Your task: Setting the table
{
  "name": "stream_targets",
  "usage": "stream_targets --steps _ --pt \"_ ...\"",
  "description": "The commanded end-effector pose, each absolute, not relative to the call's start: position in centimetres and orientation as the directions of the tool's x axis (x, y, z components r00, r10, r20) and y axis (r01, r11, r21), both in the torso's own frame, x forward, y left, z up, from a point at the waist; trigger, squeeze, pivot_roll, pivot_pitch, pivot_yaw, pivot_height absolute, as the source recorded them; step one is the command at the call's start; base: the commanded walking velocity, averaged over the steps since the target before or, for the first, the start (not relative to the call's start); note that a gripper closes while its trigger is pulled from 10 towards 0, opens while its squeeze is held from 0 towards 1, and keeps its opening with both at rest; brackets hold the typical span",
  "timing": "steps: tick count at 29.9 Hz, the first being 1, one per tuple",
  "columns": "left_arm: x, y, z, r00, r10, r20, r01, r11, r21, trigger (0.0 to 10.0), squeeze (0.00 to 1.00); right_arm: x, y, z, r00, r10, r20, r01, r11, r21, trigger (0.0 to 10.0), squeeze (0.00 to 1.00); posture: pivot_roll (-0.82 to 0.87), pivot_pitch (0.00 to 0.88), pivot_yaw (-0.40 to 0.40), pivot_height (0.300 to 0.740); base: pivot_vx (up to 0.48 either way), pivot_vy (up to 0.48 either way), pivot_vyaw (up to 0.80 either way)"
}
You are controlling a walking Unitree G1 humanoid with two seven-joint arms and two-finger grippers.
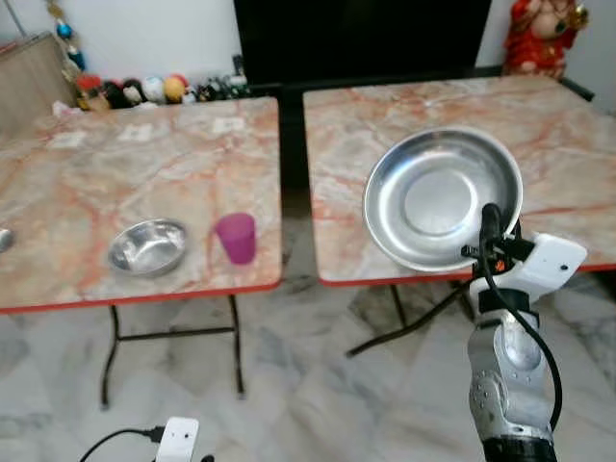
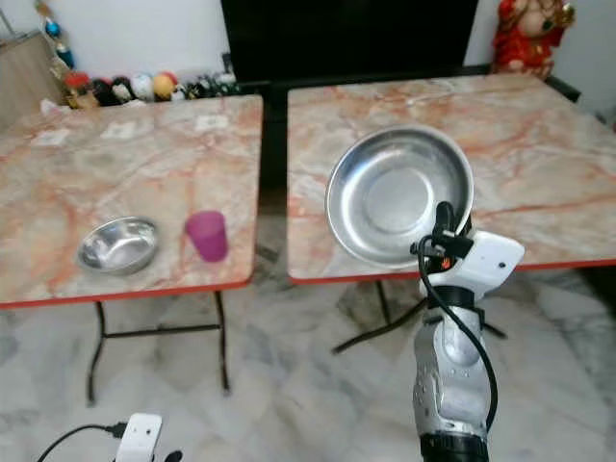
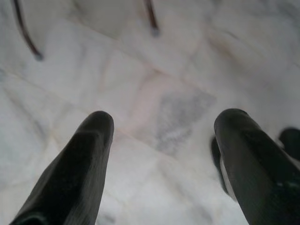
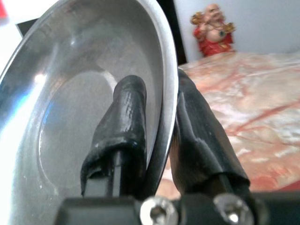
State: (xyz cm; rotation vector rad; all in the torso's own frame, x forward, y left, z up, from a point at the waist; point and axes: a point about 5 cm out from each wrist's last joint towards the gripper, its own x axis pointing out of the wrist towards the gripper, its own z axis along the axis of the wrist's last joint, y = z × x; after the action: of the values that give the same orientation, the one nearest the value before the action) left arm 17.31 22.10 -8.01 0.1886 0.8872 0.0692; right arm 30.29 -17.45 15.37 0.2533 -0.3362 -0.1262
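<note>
A large steel plate (image 1: 438, 197) is held up on edge, tilted toward me, over the near edge of the right marble table (image 1: 577, 144). My right gripper (image 1: 492, 226) is shut on the plate's rim (image 4: 164, 84), one finger (image 4: 124, 126) inside the dish and one behind. On the left marble table (image 1: 87, 183) sit a small steel bowl (image 1: 147, 246) and a purple cup (image 1: 236, 238) near the front edge. My left gripper (image 3: 161, 140) hangs low over the marble floor, open, with nothing between its fingers.
A narrow gap separates the two tables. A dark TV screen (image 1: 361, 38) stands behind them. Small toys (image 1: 144, 91) line the back wall on the left, and a red figurine (image 1: 544, 34) stands at the back right. Thin metal table legs (image 1: 111, 346) stand under the left table.
</note>
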Motion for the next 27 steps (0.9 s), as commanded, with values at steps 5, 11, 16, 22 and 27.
stream_targets --steps 5,11,16,22,27 --pt "17.52 22.32 -7.88 0.632 0.145 -0.761 0.018 0.979 0.201 10.0 0.0 30.37 -18.06 16.28 0.922 -0.182 0.341 0.094 0.961 0.261 10.0 0.0 -0.12 0.0 0.06 0.732 0.0 -0.427 0.0" --pt "17.21 22.25 -8.03 0.626 0.142 -0.767 0.008 0.982 0.188 10.0 0.0 30.35 -18.1 16.1 0.925 -0.182 0.333 0.096 0.961 0.26 10.0 0.0 -0.11 0.006 0.052 0.732 0.0 -0.251 0.0" --pt "16.76 22.25 -8.18 0.627 0.137 -0.767 0.001 0.984 0.176 10.0 0.0 30.22 -17.7 15.94 0.93 -0.172 0.326 0.087 0.962 0.26 10.0 0.0 -0.11 0.021 0.052 0.732 0.0 0.0 0.0" --pt "16.71 22.05 -8.24 0.629 0.121 -0.768 0.011 0.986 0.164 10.0 0.0 30.14 -17.71 15.78 0.932 -0.173 0.319 0.089 0.961 0.263 10.0 0.0 -0.12 0.023 0.051 0.732 0.094 0.0 0.0" --pt "16.94 21.82 -8.19 0.631 0.116 -0.767 0.014 0.987 0.161 10.0 0.0 30.14 -18.12 15.39 0.938 -0.194 0.289 0.116 0.957 0.265 10.0 0.0 -0.12 0.02 0.049 0.732 0.352 0.0 0.0"
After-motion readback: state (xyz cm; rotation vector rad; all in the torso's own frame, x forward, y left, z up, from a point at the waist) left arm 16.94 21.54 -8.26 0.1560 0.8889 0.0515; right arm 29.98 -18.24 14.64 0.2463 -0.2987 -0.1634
